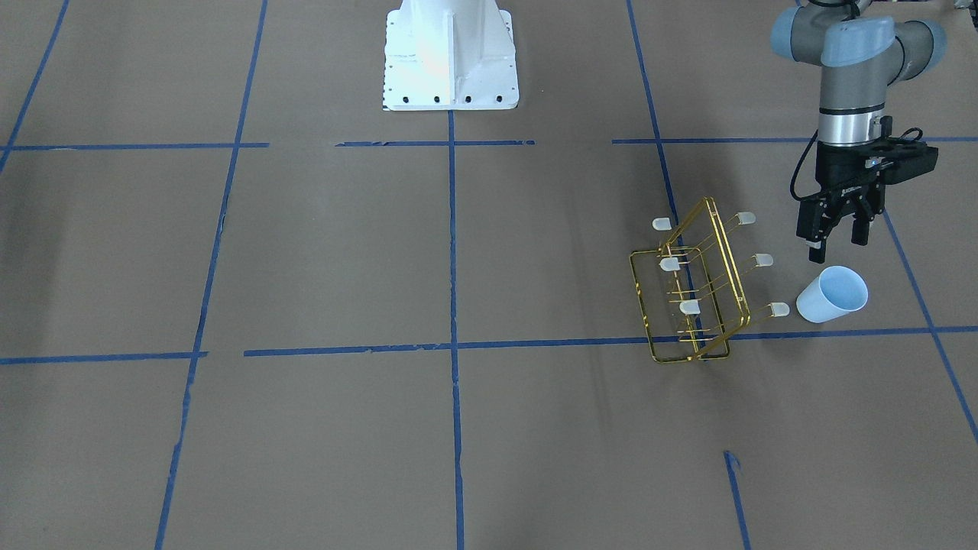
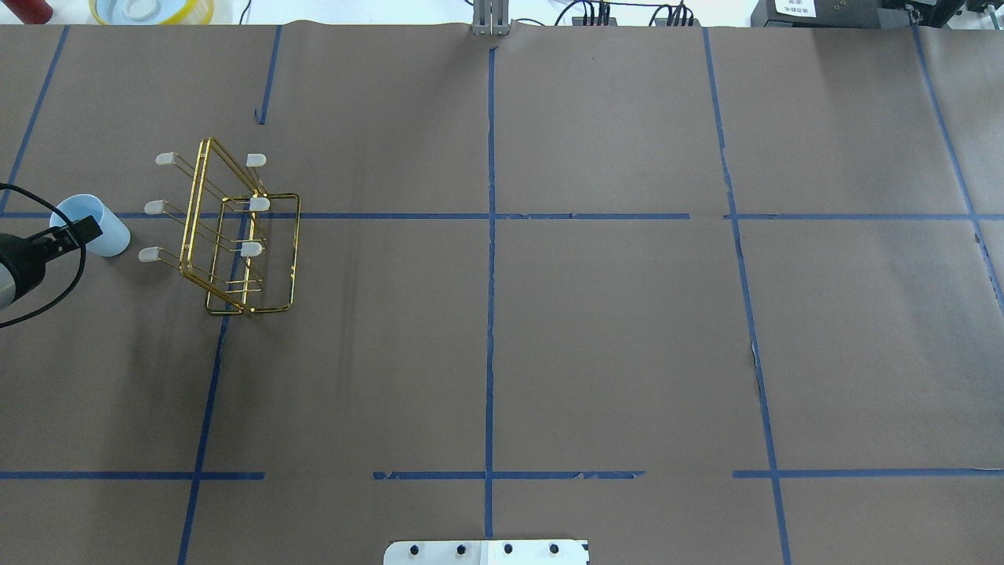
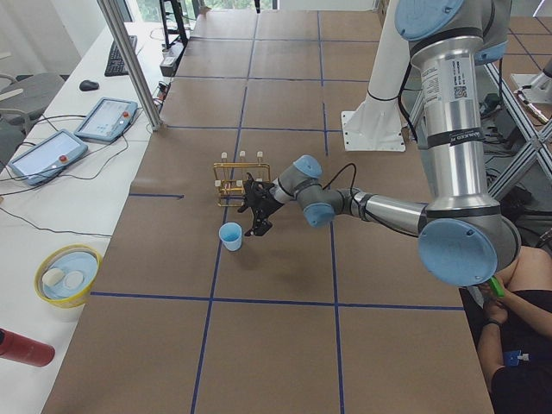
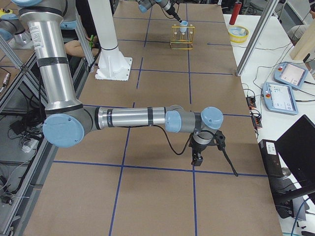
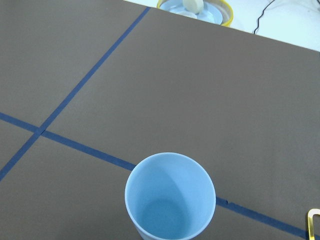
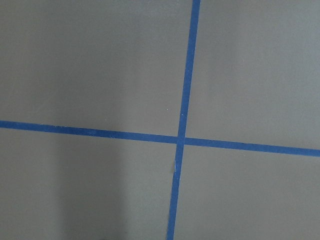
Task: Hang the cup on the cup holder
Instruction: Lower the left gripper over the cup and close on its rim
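Observation:
The cup (image 1: pixel 833 295) is a pale blue tumbler that stands upright, mouth up, on the brown table just beside the cup holder (image 1: pixel 728 257). The cup holder is a gold wire rack whose prongs carry frosted white caps. My left gripper (image 1: pixel 838 243) is open and empty, hovering above and slightly behind the cup, fingers pointing down. The left wrist view looks straight into the cup (image 5: pixel 170 200). In the overhead view the cup (image 2: pixel 110 235) is left of the rack (image 2: pixel 194 212). My right gripper (image 4: pixel 197 159) shows only in the exterior right view, far from both; it is empty, but I cannot tell whether it is open or closed.
A yellow-rimmed bowl (image 3: pixel 67 274) and a red object (image 3: pixel 21 348) sit off the table's far side. Tablets (image 3: pixel 108 117) lie on the white bench. The white robot base (image 1: pixel 451 53) stands at the table's middle edge. Blue tape lines cross the table.

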